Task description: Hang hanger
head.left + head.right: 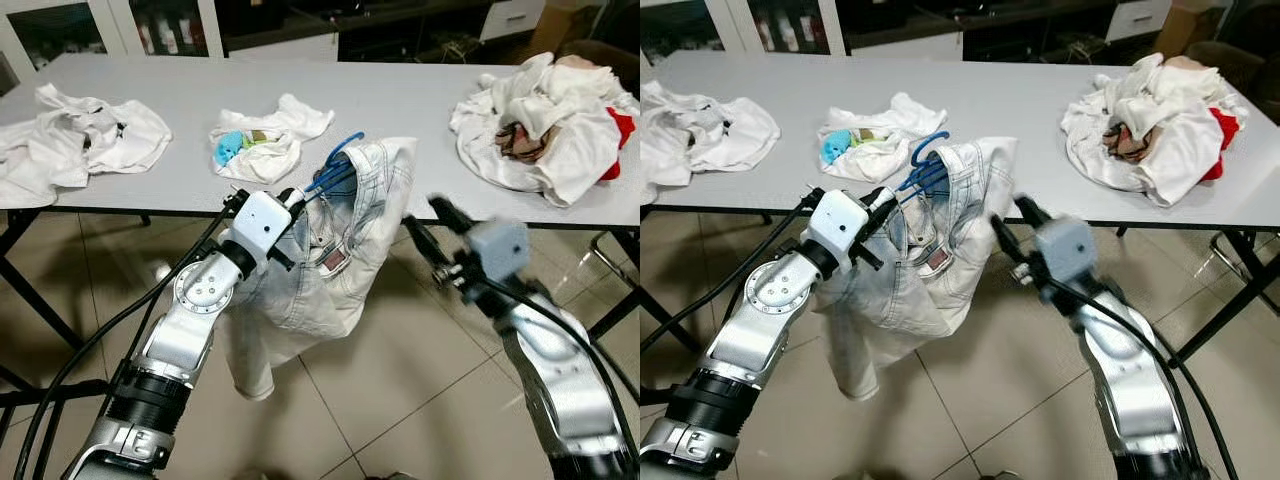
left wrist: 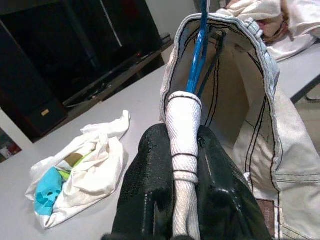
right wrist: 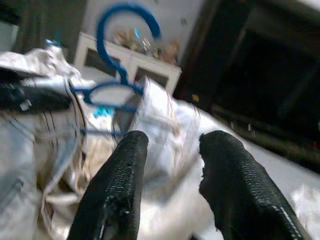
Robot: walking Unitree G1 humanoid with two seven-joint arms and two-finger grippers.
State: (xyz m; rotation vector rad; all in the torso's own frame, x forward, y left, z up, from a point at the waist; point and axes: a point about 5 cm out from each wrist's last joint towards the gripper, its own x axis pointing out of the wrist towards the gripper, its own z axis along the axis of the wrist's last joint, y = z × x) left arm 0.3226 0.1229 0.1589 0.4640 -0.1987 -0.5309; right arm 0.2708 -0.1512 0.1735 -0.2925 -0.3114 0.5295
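Observation:
A blue hanger (image 1: 344,148) carries pale, washed-out jeans (image 1: 335,255), which hang in front of the table's near edge, above the tiled floor. My left gripper (image 1: 300,194) is shut on the jeans' top edge, at one end of the hanger; the blue hook (image 2: 199,45) rises past the jeans' waistband. My right gripper (image 1: 422,212) stands open just right of the jeans, level with the waistband, with nothing between its fingers (image 3: 125,170). From the right wrist, the hanger's hook (image 3: 125,30) and the denim lie directly ahead.
The grey table (image 1: 400,100) bears a white shirt (image 1: 80,140) at left, a small white and teal bundle (image 1: 258,142) in the middle and a heap of clothes (image 1: 550,120) at right. Black table legs stand at both sides. Dark cabinets line the back.

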